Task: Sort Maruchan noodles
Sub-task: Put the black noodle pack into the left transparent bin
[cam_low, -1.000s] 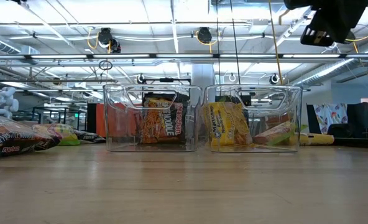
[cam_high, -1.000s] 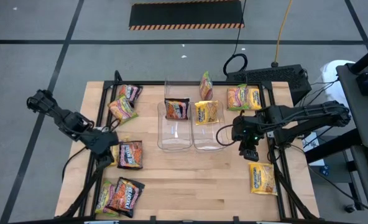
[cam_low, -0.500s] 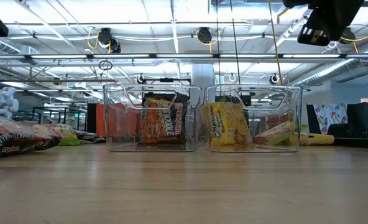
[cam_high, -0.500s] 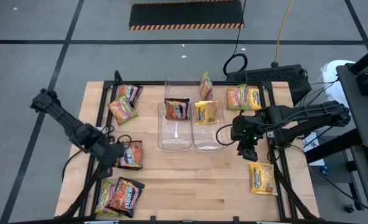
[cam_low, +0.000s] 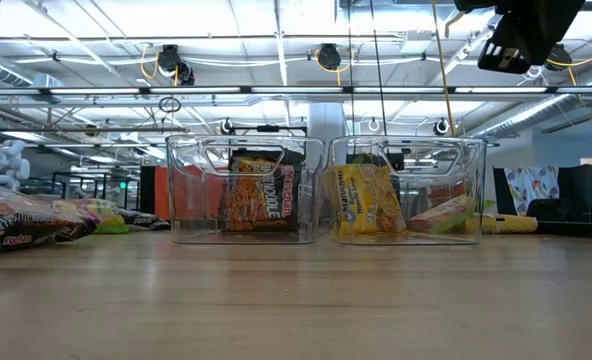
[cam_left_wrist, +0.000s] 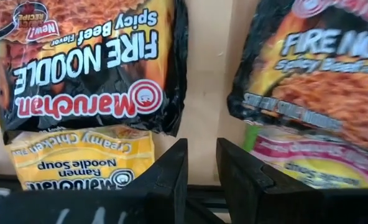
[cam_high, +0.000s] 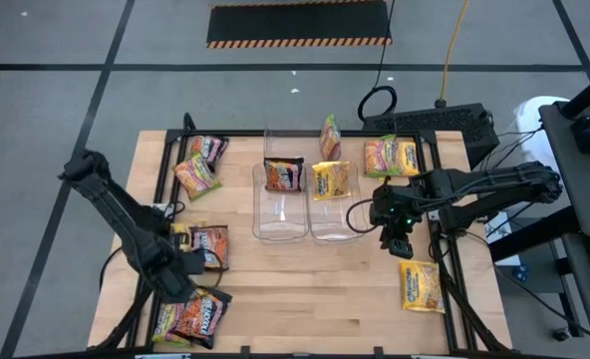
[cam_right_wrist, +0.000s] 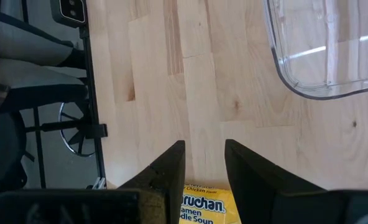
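Left of the two clear bins (cam_high: 303,204), the left end effector (cam_high: 187,282) hovers empty, fingers parted, between two dark Fire Noodle packets (cam_left_wrist: 87,62), seemingly picking one to grasp next, while the right end effector (cam_high: 398,239), also parted and empty, waits right of the bins above a yellow packet (cam_high: 421,286).

An open-plan robotics lab or workshop, as I see it from my station — a wooden worktable (cam_high: 305,309) on a grey concrete floor (cam_high: 56,120) marked with tape lines and a hazard-striped mat (cam_high: 298,24). Behind the table: exposed ceiling rails (cam_low: 276,92), hanging cables (cam_low: 376,70), strip lighting.
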Motion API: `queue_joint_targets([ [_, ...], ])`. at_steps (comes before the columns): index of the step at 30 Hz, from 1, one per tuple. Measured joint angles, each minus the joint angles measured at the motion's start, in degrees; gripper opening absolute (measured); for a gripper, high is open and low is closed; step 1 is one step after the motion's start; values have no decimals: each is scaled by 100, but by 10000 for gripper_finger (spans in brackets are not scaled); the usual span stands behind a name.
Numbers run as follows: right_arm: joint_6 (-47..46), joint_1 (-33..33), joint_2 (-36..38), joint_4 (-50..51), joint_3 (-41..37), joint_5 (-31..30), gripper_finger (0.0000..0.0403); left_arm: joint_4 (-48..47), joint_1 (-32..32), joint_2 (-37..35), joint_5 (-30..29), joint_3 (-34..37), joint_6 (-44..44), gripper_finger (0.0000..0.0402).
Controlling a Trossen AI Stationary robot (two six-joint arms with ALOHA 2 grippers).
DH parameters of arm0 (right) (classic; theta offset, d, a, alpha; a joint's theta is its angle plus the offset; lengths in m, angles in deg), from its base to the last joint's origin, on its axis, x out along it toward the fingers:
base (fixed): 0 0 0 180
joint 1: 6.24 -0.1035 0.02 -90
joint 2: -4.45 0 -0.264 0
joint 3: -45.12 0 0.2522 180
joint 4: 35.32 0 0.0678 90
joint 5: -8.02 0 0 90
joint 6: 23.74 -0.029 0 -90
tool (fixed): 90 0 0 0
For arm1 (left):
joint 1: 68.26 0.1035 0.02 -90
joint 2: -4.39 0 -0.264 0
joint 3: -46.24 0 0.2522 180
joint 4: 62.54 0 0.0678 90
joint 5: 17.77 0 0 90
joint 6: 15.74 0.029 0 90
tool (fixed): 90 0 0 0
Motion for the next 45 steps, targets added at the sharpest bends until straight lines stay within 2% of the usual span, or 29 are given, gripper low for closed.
queue_joint_targets([
  [6, 0, 0, -2, 0, 0, 0, 109, 18, -174, 375, -413, 2, -6, 90],
  [17, 0, 0, -2, 2, 0, -4, 109, 82, -259, 407, -640, 4, 54, 90],
  [26, 0, 0, -2, 2, 0, -133, 109, 100, -281, 416, -410, 328, -18, 90],
  [38, 17, 0, -2, 2, 0, -146, 109, 513, -285, 419, -506, 341, 47, 90],
  [45, 110, 0, -2, 3, 0, -150, 109, 399, -285, 691, -658, 341, 58, 90],
])
